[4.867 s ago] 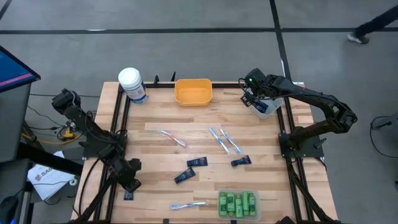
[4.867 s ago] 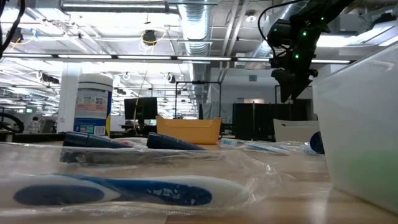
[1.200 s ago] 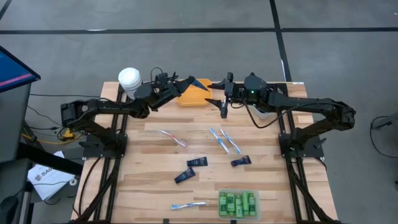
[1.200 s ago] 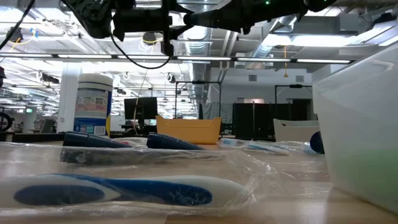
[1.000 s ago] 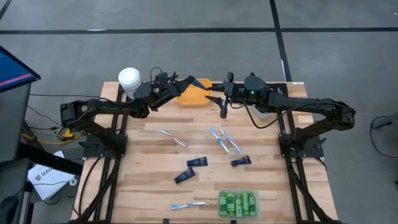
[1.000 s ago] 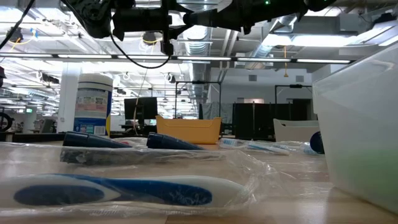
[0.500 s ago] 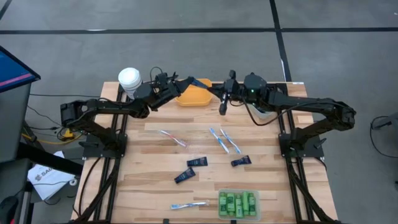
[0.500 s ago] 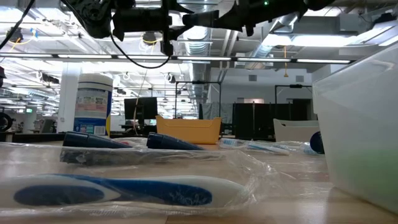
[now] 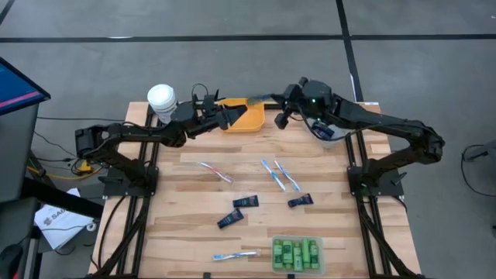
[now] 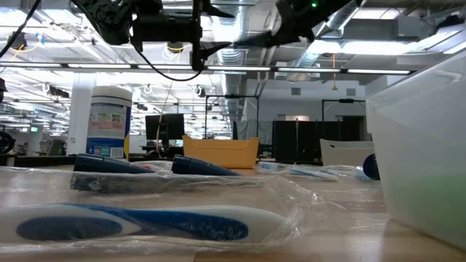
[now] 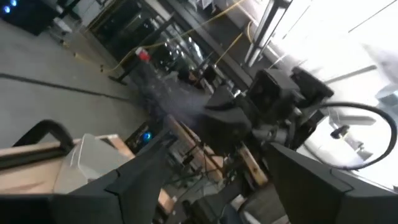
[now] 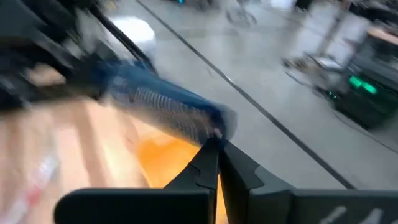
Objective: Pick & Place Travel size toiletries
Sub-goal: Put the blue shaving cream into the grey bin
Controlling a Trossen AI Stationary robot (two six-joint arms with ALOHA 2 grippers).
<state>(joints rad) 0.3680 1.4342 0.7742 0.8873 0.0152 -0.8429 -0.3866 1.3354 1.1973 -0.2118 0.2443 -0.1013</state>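
A dark navy tube (image 12: 163, 107) hung above the orange bin (image 9: 246, 118) at the far edge of the bench (image 9: 194, 203), pinched by one end in the right tool (image 9: 273, 99), whose fingers (image 12: 208, 163) were closed tight on it (the right wrist view showed the crimped end caught right at the fingertips, motion-blurred). The left tool (image 9: 225, 115) sat just beside it over the bin's near-left rim, its fingers (image 11: 146, 171) spread wide and holding nothing. Both arms reached in from their own sides and met over the bin, well above the bench as the low view showed. The rest of the toiletries lay on the bench: a pink toothbrush (image 9: 216, 172) left of centre, two light-blue toothbrushes (image 9: 279, 175) side by side near the middle, three more navy tubes (image 9: 246, 201) in a loose row nearer the front, and another blue toothbrush (image 10: 149, 222) in clear wrapping at the front edge. Green bottles (image 9: 296, 253) filled a clear bin (image 9: 274, 263) at the front right. A white-lidded canister (image 9: 162, 98) stood at the far left corner, close by the left arm, and a pale bin (image 9: 329, 133) sat at the far right, partly under the right arm.
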